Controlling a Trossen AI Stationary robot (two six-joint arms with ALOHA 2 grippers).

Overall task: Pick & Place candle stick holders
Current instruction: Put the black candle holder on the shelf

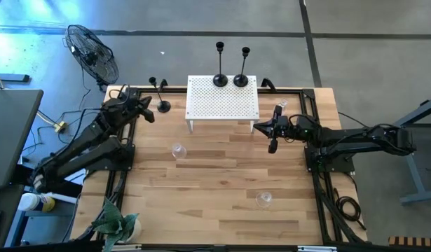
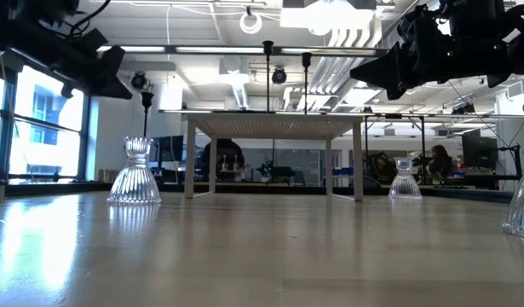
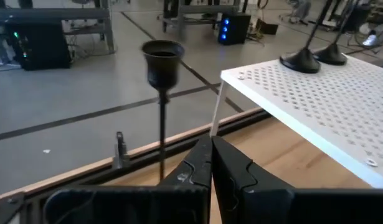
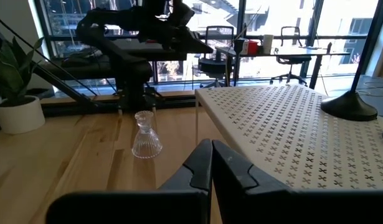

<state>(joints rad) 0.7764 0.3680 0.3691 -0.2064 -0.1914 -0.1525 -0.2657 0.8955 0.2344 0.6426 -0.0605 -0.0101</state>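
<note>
from above, two candlesticks point(image 1: 220, 79) point(image 1: 241, 79) stand side by side on the far edge of the white rack point(image 1: 223, 105); the third point(image 1: 162, 105) stands on the table left of it, just beside the left gripper point(image 1: 149, 112). the right gripper point(image 1: 272, 145) hangs off the rack's right corner.

left wrist: fingers point(image 3: 238, 177) pressed together, third candlestick point(image 3: 162, 68) just ahead.

right wrist: fingers point(image 4: 231, 168) together, holding nothing, beside the rack point(image 4: 284, 134).
</note>
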